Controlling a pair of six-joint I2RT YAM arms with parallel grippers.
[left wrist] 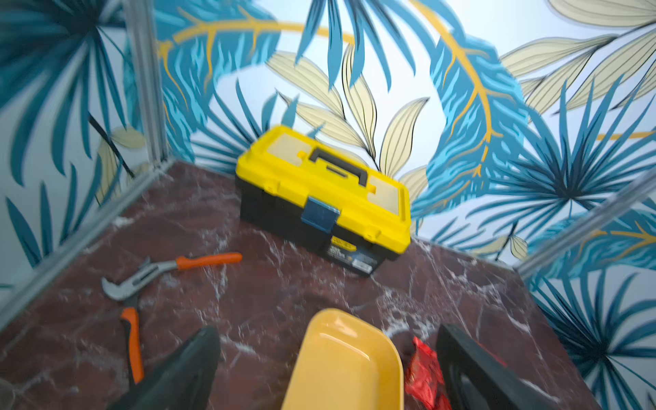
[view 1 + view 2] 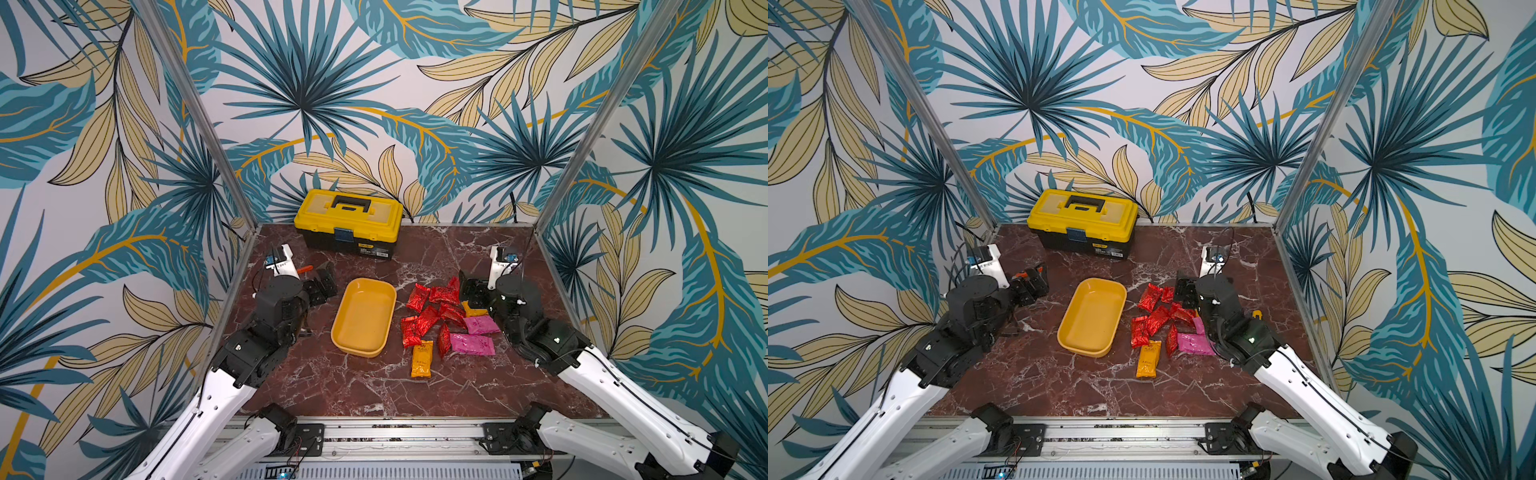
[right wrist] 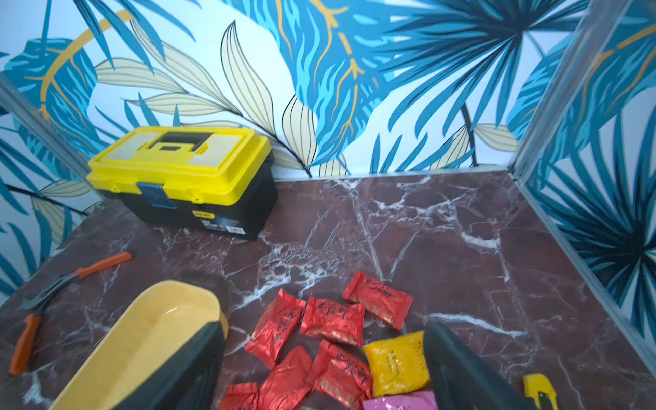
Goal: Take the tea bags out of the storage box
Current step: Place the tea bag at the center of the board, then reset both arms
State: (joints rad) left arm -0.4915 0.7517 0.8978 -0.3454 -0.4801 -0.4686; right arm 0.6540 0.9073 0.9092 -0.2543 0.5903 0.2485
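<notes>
Emptying looks finished: the shallow yellow-orange plastic tub, rectangular with rounded corners, sits on the dark red marble-patterned table with its floor bare in both top views, and none of the shiny foil tea sachets shows inside it. They lie in a loose heap on the table beside the tub, on the side toward the right gripper. That gripper's black fingers stand wide apart with nothing between the pads. In the right wrist view several red sachets lie ahead of the fingertips, within the span of the gap, and an orange-yellow sachet lies just beside one finger. The left gripper hangs on the tub's other side, its fingers likewise spread and empty. The tub's end shows ahead of and between them, apparently not touched. A pair of orange-handled steel pliers lies outside the left fingers, and a yellow-lidded black plastic toolbox stands well beyond both grippers. I judge the step in hand to be the close of the task, after the last drop. The next move calls for lifting both arms straight up and back. The right fingers must clear the heap without snagging a crinkled foil edge, and neither arm should nudge the tub.
</notes>
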